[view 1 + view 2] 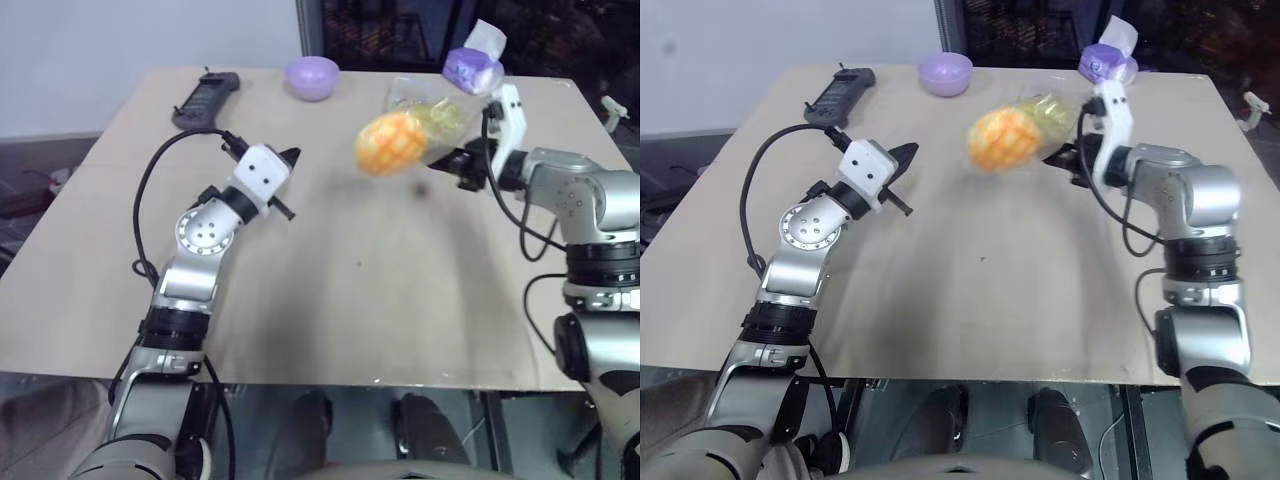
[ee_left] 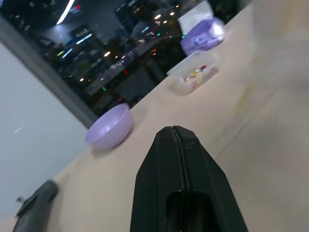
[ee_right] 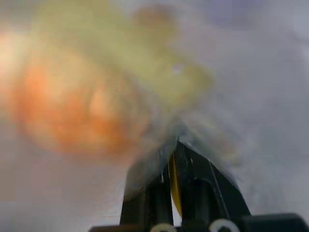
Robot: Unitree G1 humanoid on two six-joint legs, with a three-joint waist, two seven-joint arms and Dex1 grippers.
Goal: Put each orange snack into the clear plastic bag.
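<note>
The orange snack (image 1: 392,142), a round bun with a grid pattern, hangs in the air above the far middle of the table. It appears to sit inside the clear plastic bag (image 1: 445,117). My right gripper (image 1: 452,166) is shut on the bag's edge, and the bag's yellow strip (image 3: 173,180) shows between its fingers. The snack (image 3: 63,106) is blurred just beyond those fingers. My left gripper (image 1: 291,158) is shut and empty. It hovers over the table to the left of the snack, apart from it, and its closed fingers (image 2: 164,164) point toward the far side.
A lavender bowl (image 1: 312,77) and a black device (image 1: 205,98) stand at the table's far left. A purple tissue pack (image 1: 473,68) and a small clear box of colourful bits (image 2: 195,75) stand at the far right. The table's near edge (image 1: 320,378) lies close to me.
</note>
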